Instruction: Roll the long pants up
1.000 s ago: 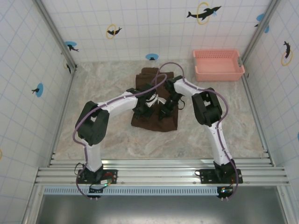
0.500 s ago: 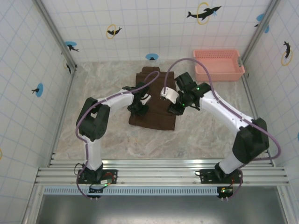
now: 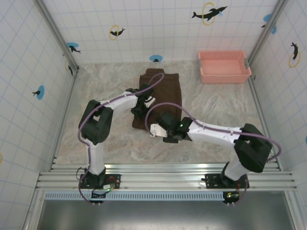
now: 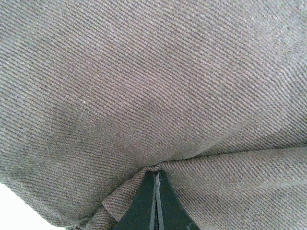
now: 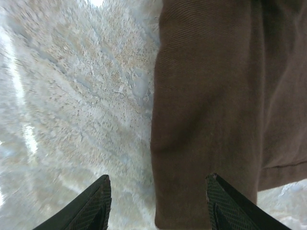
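Checking your left gripper [image 4: 156, 175] first: its fingers are pressed together with the long pants [image 3: 165, 93] puckering into the tips, so it is clamped on the cloth. From above, that grip sits on the left edge of the pants, near their lower end.

Your right gripper [image 5: 158, 176] is spread open and low over the near end of the pants. A cloth edge runs between the two fingers, one finger over bare bench [image 3: 216, 105] and the other over brown fabric. I can't tell whether the fingers touch the cloth.

The pants lie flat in a long strip mid-bench, running from the far side toward you. Your right arm reaches in from the right, across the front.

The pink basket [image 3: 225, 76] sits at the far right corner, well apart from the pants, with its bottom showing.

The bench is beige marbled stone. White tiled walls [image 3: 158, 28] with dolphin stickers [image 3: 208, 13] surround it, and aluminium rails [image 3: 163, 177] run along the near edge.
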